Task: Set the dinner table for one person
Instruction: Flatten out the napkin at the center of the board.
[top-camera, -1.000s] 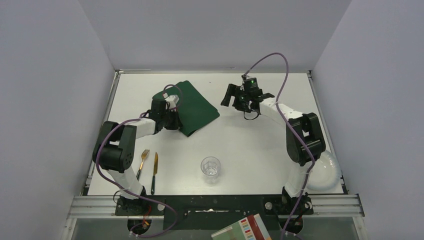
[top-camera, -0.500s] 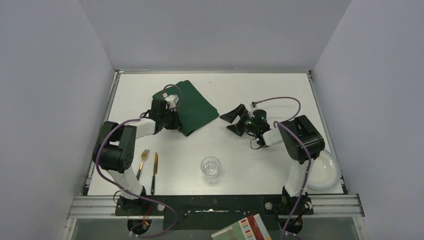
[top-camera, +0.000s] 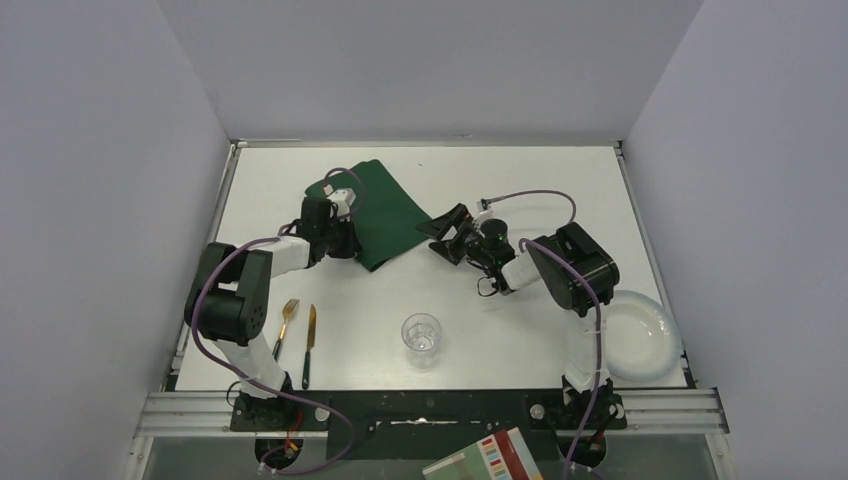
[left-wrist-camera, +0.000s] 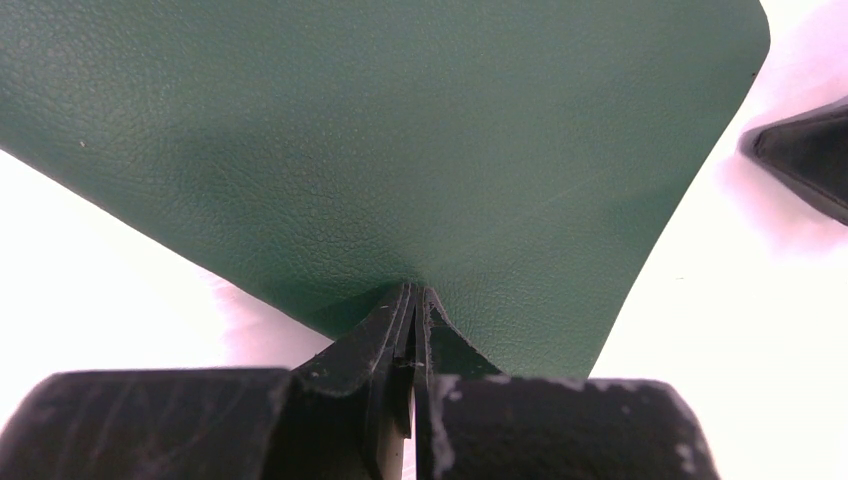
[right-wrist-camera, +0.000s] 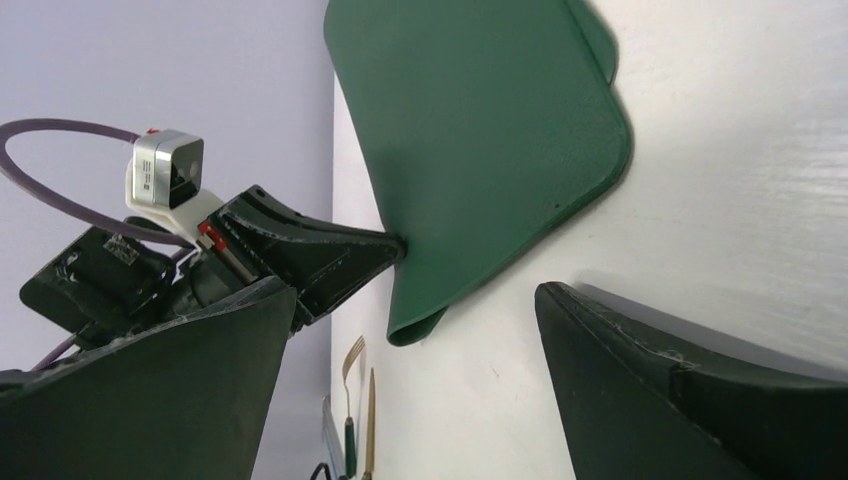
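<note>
Along the near edge of the dinner table (top-camera: 500, 350), a clear glass (top-camera: 421, 335) stands at centre. A fork (top-camera: 288, 315) and knife (top-camera: 310, 335) lie side by side to its left, and a white plate (top-camera: 640, 338) sits at the right corner. Farther in, the left gripper (left-wrist-camera: 412, 300) is clenched on the near edge of the green placemat (top-camera: 388, 205), which curls up there. The right gripper (top-camera: 447, 228) is released, jaws spread wide just beside the placemat's right corner, grasping nothing.

Robot lab cell: bare grey panels (top-camera: 100, 200) around a white tabletop (top-camera: 500, 345), aluminium rail (top-camera: 680, 408) at its edge.
</note>
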